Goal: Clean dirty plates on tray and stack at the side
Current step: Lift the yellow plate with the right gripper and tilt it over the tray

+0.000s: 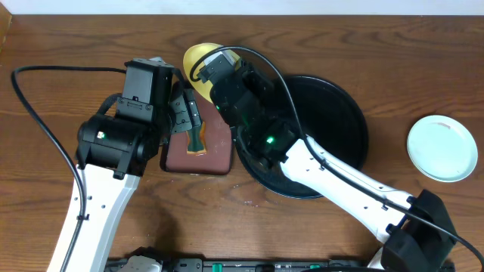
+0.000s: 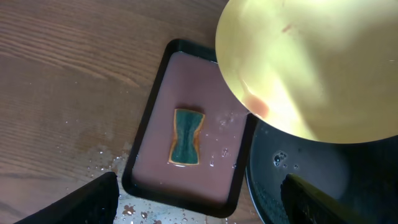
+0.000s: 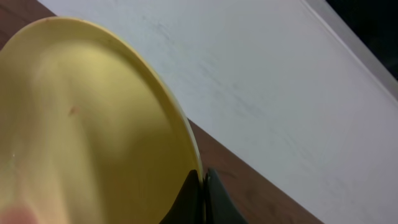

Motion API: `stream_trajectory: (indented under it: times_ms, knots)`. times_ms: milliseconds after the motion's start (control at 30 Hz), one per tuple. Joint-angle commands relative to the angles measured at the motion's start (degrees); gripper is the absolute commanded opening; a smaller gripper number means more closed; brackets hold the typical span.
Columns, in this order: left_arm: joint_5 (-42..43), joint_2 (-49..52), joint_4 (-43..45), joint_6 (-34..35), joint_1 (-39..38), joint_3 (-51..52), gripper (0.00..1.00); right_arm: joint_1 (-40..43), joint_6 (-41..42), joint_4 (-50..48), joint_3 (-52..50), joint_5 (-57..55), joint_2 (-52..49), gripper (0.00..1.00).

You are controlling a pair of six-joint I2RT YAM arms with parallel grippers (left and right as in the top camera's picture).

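From above, the right gripper [image 1: 206,72] holds the yellow plate [image 1: 195,57] up by its edge, past the top left side of the big black tray [image 1: 344,113]. A blue-green plate [image 1: 442,148] sits on the table far to the right, well apart from the tray. The left gripper [image 1: 185,113] hangs over the small brown tray [image 1: 215,159], where a sponge [image 1: 197,140] lies. From the left wrist, the left gripper [image 2: 200,182] has its jaws wide apart with nothing in them. The tilted yellow plate [image 2: 311,68] has a red smear [image 2: 258,107] near its low edge. Water drops [image 2: 102,163] dot the table. From the right wrist, the right gripper [image 3: 203,196] has its jaws pinched on the plate's rim [image 3: 180,124].
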State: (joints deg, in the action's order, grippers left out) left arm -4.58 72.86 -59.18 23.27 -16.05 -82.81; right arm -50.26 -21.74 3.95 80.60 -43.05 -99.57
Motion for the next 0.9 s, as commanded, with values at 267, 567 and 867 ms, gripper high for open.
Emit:
stream_trajectory:
  times_ms: [267,567,867]
  knots:
    - [0.09,0.02,-0.20,-0.55,0.28,-0.68,0.84,-1.22,-2.60,-0.59,0.37,-2.19,1.75,0.01]
    - [0.09,0.02,-0.20,-0.55,0.28,-0.68,0.84,-1.22,-3.19,-1.22,0.37,-2.19,1.75,0.01]
    - [0.09,0.02,-0.20,-0.55,0.28,-0.68,0.84,-1.29,-4.48,-1.33,0.35,-1.79,1.75,0.01]
